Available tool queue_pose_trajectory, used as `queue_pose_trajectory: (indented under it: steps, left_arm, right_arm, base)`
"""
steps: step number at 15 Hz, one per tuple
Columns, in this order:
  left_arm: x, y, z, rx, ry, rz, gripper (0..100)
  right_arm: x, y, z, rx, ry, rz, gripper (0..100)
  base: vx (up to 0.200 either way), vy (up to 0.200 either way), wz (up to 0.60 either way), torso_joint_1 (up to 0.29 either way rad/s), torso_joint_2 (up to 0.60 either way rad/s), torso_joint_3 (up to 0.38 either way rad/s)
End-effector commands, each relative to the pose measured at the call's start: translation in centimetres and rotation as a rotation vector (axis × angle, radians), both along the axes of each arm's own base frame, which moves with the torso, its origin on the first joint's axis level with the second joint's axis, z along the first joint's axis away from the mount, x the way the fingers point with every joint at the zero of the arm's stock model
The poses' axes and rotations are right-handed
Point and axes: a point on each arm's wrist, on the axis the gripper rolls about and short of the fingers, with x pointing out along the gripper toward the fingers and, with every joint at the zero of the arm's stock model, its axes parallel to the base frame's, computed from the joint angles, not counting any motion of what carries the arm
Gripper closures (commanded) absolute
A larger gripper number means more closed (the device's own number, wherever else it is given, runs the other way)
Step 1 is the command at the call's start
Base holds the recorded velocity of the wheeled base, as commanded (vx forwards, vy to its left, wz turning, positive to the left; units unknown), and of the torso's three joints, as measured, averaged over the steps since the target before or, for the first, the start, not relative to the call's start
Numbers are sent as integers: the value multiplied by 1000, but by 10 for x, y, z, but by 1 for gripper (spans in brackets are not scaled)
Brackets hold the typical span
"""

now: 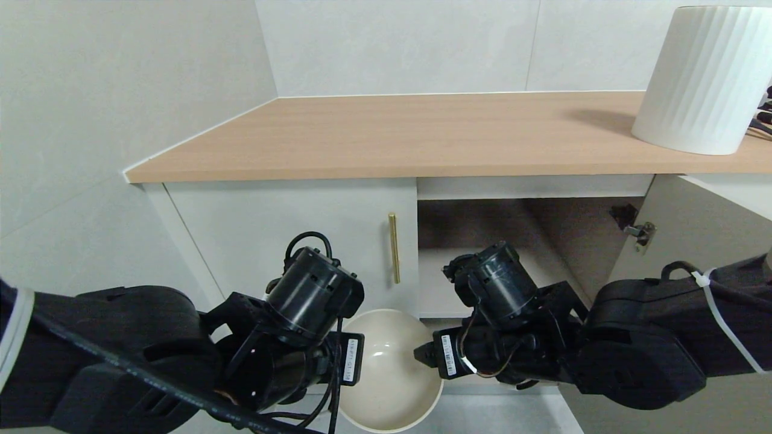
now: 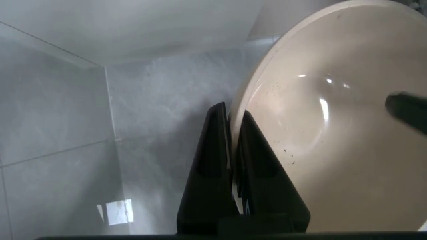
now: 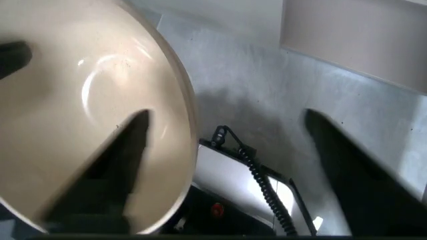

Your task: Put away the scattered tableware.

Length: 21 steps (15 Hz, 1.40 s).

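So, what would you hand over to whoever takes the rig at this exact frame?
left gripper: shut on the rim of the cream bowl, held low in front of the cabinet.
right gripper: open, one finger over the bowl's inside, the other outside its rim, not clamped.
The cabinet's right compartment is open; its left door is shut.
Done: bowl picked up.
Left: set it inside the compartment and release.
A white ribbed vessel stands on the countertop.

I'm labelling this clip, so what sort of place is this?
Likely a kitchen: a wood-topped counter, a white cabinet open beneath it, and a cream bowl in the left gripper.
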Motion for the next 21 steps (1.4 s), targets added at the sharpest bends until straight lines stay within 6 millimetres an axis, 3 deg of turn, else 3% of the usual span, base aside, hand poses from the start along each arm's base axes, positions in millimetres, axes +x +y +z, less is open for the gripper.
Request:
queue_pose_trajectory:
  steps: [1,13,14,21]
  left_arm:
    - [0,0,-1,2,2,1,100]
    - [2,-2,-5,0,15,10,100]
    - [2,-2,-6,2,17,10,0]
    - [2,-2,-5,-4,17,16,0]
  right_arm:
    - [1,1,-2,-3,3,0,100]
    - [2,1,-7,-16,11,-1,100]
    - [2,1,-7,-17,12,-1,100]
    - [3,3,-17,-50,32,5,100]
  base:
    - [0,0,0,0,0,0]
    - [0,0,0,0,0,0]
    - [0,0,0,0,0,0]
    - [0,0,0,0,0,0]
